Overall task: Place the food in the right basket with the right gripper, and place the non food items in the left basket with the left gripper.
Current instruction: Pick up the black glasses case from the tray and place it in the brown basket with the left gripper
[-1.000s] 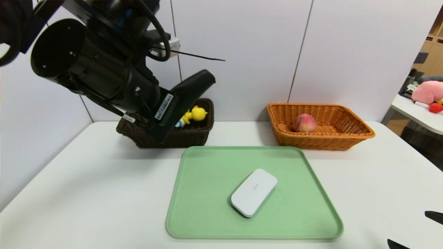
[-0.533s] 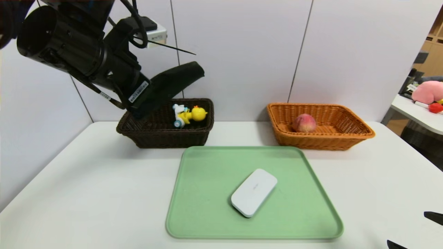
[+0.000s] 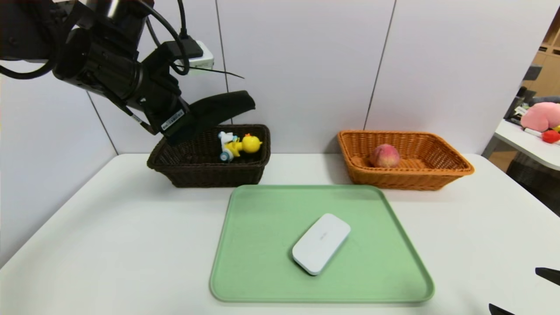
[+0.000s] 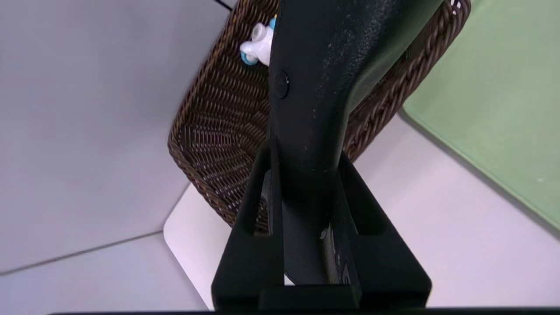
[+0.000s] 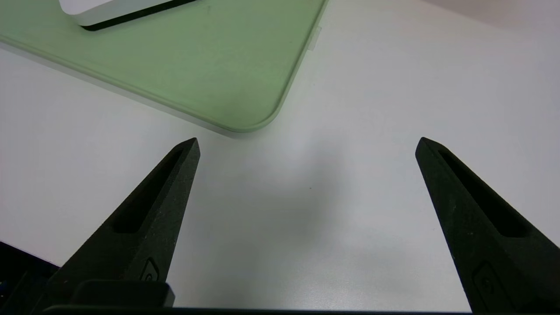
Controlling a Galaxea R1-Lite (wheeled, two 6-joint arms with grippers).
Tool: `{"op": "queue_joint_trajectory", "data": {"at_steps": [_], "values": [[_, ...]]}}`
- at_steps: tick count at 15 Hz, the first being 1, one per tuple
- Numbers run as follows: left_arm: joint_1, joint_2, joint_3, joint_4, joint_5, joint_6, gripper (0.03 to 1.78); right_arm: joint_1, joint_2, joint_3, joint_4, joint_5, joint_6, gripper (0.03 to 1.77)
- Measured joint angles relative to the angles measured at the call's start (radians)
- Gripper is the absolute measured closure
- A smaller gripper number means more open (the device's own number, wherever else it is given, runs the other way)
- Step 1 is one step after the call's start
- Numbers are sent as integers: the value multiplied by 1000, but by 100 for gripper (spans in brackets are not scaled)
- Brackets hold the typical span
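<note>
Above the dark brown basket [image 3: 209,157] at the table's [image 3: 109,245] rear left, the left gripper [image 3: 205,114] hangs raised, its fingers [image 4: 262,210] clamped on a black object [image 3: 221,109] that juts out to the right; what that object is cannot be told, though the left wrist view shows it as a long black body with a small round button, gripped from both sides. Inside the brown basket, toward its right end, lies a yellow duck toy [image 3: 245,144] with white and blue parts. To the right, well apart from it, stands the orange basket [image 3: 407,175], holding a peach [image 3: 385,155] near its left end. Between and in front of the two baskets sits the green tray [image 3: 262,245]; a flat white device [image 3: 321,243] with rounded corners lies on it, set diagonally, near the tray's middle. At the near right of the table the right gripper [image 5: 306,148] is low over the bare tabletop, just beside the tray's near right corner, its fingers spread wide and holding nothing; only its tips show at the lower right edge of the head view.
</note>
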Motion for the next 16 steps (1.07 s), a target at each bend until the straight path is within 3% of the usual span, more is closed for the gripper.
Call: {"op": "queue_joint_trajectory", "data": {"at_steps": [4, 12, 16], "values": [[4, 38, -1, -71, -24, 92, 147, 0, -10, 1, 6, 0, 1, 10], [82, 125, -4, -83, -74, 301, 147, 0, -27, 20, 2, 2, 1, 10], [109, 169, -4, -75, -80, 322, 147, 0, -29, 27, 2, 1, 1, 10]]}}
